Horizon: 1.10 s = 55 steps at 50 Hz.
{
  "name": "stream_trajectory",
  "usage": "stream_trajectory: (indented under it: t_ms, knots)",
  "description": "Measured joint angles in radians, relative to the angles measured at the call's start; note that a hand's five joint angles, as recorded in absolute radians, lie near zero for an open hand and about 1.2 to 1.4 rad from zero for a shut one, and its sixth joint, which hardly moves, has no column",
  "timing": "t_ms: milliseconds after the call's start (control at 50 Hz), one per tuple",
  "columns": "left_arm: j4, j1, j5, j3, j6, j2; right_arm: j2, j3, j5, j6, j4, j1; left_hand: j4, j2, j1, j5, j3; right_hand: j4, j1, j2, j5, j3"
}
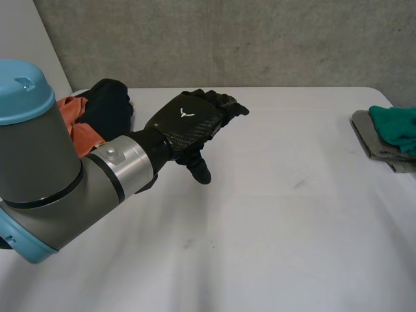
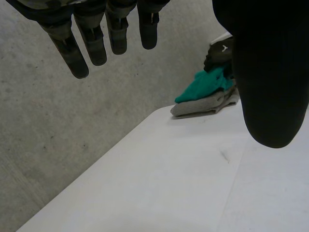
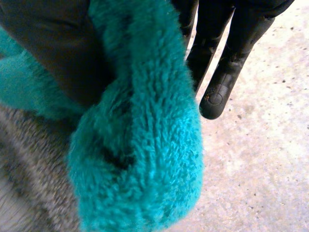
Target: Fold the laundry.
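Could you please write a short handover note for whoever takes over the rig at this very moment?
Left hand: open and empty, hovering over the table, left of centre.
Right hand: at the table's right edge, thumb and fingers apparently pinching a fold of the teal cloth.
Things: the teal cloth lies on the folded grey cloth; the pile of black and orange laundry sits at the far left.
Done: the grey cloth looks folded.
Left: probably finish and release the teal cloth, then fold the pile.
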Motion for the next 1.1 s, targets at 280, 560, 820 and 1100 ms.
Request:
stream_trajectory:
  t_ms: [280,560,820,1100]
  knots:
    - [0.000,-0.004,0.000,0.001,-0.001,0.004,-0.127,0.029,0.073,0.189,0.175,-0.015,0.000,0.000,0.000,0.000,0.000,-0.825,-0.619,-0.811,-0.803,-0.849]
    - [-0.002,-0.002,0.000,0.001,-0.002,0.012,-0.238,0.039,0.149,0.200,0.417,-0.129,0.000,0.000,0.000,0.000,0.000,-0.825,-0.619,-0.811,-0.803,-0.849]
    - [0.001,0.008,-0.001,0.014,-0.035,0.021,-0.434,-0.024,0.474,0.122,0.341,-0.148,0.000,0.000,0.000,0.000,0.000,-0.825,-0.619,-0.811,-0.803,-0.849]
    - [0.129,0.124,-0.194,0.025,-0.084,0.083,-0.713,0.226,0.313,0.224,0.096,0.357,0.000,0.000,-0.001,0.000,0.000,-0.825,-0.619,-0.811,-0.807,-0.849]
